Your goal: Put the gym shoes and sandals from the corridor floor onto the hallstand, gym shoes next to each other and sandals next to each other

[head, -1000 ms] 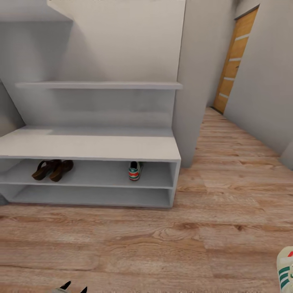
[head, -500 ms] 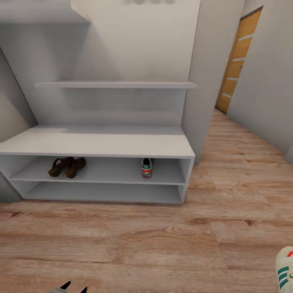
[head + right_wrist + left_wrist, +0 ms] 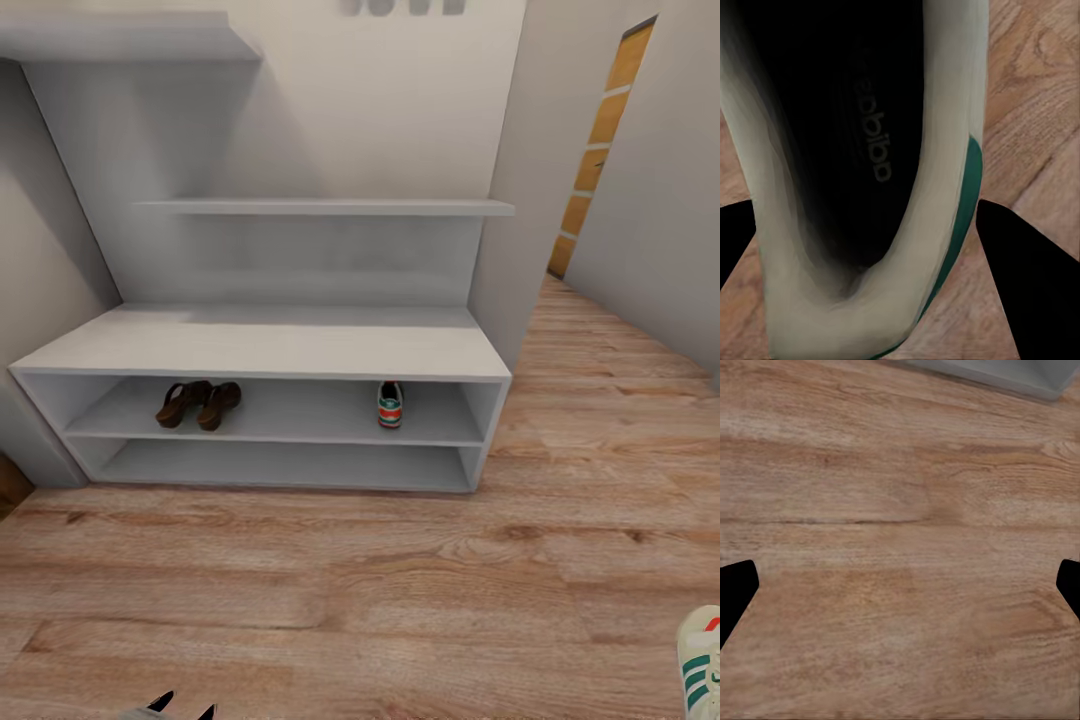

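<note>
Soft, even, fairly bright light with no glare. The hallstand (image 3: 270, 345) casts pale shadows beneath its upper shelves and darker ones inside the open shelves. The floor (image 3: 400, 600) grain looks smeared and slightly blurry. In the right wrist view the shoe (image 3: 945, 150) interior is near-black, its rim soft and out of focus.

Hallstand (image 3: 260, 345) pale grey all over. Sandals (image 3: 197, 403) on its shelf dark brown. Gym shoe (image 3: 390, 405) beside them on same shelf cream-white, green stripe, red heel tab. Second gym shoe (image 3: 862, 187) between my right jaws cream with green side stripe, black inside, pale lettering. Corridor floor (image 3: 380, 590) light brown wood grain. Door (image 3: 600, 150) orange-tan with pale bars. My fingertips (image 3: 736, 589) black.
</note>
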You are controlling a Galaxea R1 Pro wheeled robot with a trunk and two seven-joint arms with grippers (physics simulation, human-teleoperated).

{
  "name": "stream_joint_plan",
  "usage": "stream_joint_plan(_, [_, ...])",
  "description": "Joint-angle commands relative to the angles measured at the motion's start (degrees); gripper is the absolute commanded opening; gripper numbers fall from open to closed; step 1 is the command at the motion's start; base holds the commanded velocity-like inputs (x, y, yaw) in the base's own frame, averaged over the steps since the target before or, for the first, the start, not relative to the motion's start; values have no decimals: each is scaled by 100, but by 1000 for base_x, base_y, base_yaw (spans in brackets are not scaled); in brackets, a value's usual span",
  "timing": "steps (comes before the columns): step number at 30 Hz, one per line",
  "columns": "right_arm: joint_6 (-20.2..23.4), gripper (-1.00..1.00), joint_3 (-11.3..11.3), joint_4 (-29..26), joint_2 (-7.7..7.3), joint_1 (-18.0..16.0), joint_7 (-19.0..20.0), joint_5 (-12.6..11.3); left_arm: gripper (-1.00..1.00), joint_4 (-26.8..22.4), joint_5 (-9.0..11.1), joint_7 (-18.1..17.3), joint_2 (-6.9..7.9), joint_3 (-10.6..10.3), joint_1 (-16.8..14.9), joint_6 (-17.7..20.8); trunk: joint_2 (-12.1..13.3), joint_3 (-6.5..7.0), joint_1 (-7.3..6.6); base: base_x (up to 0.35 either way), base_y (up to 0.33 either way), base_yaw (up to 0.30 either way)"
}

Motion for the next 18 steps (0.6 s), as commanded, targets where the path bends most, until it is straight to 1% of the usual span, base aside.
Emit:
stream_joint_plan(1, [-19, -100, -49, 0, 3, -8, 50, 54, 100, 12, 28, -39, -1, 12, -6, 0, -2, -4, -2, -71, 295, 0])
stream_joint_plan(18, [-19, -100, -49, -10, 3, -8, 50, 54, 100, 12, 27, -55, -3, 11, -5, -6, -2, -4, -2, -8, 304, 0])
